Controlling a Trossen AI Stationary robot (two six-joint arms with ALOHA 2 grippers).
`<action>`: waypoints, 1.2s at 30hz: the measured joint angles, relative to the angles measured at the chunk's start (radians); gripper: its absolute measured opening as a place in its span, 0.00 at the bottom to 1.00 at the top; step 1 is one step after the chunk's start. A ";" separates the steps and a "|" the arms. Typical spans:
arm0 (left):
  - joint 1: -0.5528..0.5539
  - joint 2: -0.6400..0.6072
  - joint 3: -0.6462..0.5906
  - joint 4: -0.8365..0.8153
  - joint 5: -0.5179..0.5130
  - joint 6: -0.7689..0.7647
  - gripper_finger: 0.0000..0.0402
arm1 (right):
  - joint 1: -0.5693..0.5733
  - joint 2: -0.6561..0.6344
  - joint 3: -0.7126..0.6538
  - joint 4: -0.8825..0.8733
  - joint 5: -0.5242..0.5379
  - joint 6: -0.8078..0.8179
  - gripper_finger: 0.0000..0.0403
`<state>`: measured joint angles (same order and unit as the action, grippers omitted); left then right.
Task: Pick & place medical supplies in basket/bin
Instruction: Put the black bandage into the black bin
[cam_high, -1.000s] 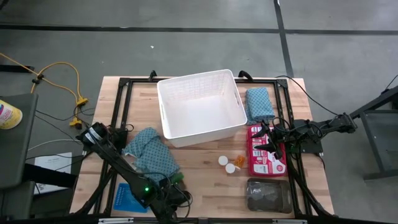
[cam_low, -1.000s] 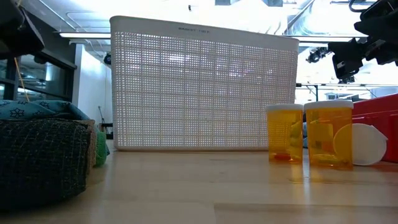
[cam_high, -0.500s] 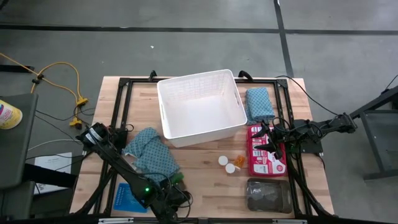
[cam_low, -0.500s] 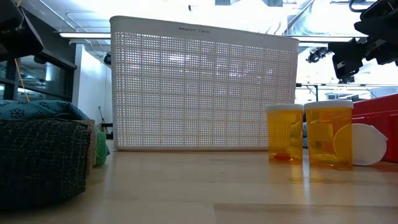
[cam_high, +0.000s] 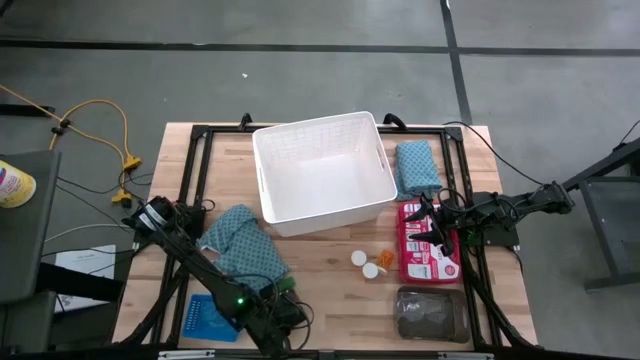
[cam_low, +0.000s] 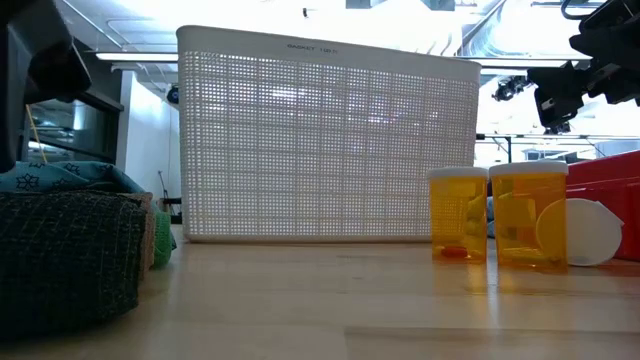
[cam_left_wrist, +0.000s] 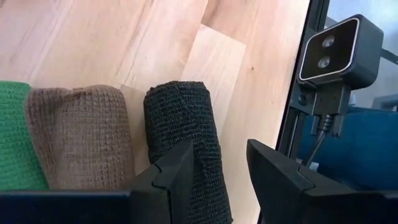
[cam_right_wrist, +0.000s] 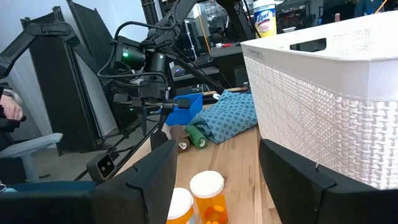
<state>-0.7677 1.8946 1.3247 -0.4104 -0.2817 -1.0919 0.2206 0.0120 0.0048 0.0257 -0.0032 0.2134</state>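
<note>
Near the table's front edge, a green roll (cam_left_wrist: 15, 140), a brown roll (cam_left_wrist: 81, 134) and a black roll (cam_left_wrist: 183, 118) lie side by side on the wood. My left gripper (cam_left_wrist: 219, 155) is open and slants down over the black roll. One finger is in front of the roll and the other stands beside it; I cannot tell whether they touch it. A teal cloth (cam_high: 243, 245) lies left of the white basket (cam_high: 322, 170), a second (cam_high: 415, 165) to its right. Two orange pill bottles (cam_low: 458, 215) stand mid-table. My right gripper (cam_right_wrist: 217, 180) is open and level above a red package (cam_high: 427, 245).
A blue mesh tray (cam_high: 208, 318) lies at the near left beside the left arm. A grey tray (cam_high: 432, 315) with dark contents lies at the near right. A camera (cam_left_wrist: 333, 53) is mounted on the black frame by the rolls. Bare wood stretches between the rolls and the bottles.
</note>
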 joint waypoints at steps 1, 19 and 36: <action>0.000 0.000 0.000 0.000 0.000 0.009 0.36 | 0.000 0.000 0.000 0.000 0.000 0.000 0.54; 0.000 0.000 0.000 0.000 0.077 0.041 0.45 | 0.000 0.000 0.000 0.000 0.000 0.000 0.54; 0.014 -0.005 0.000 0.094 0.089 0.089 0.64 | 0.000 0.000 0.000 0.000 0.000 0.000 0.54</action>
<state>-0.7535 1.8898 1.3251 -0.3165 -0.1928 -1.0026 0.2203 0.0120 0.0051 0.0257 -0.0036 0.2134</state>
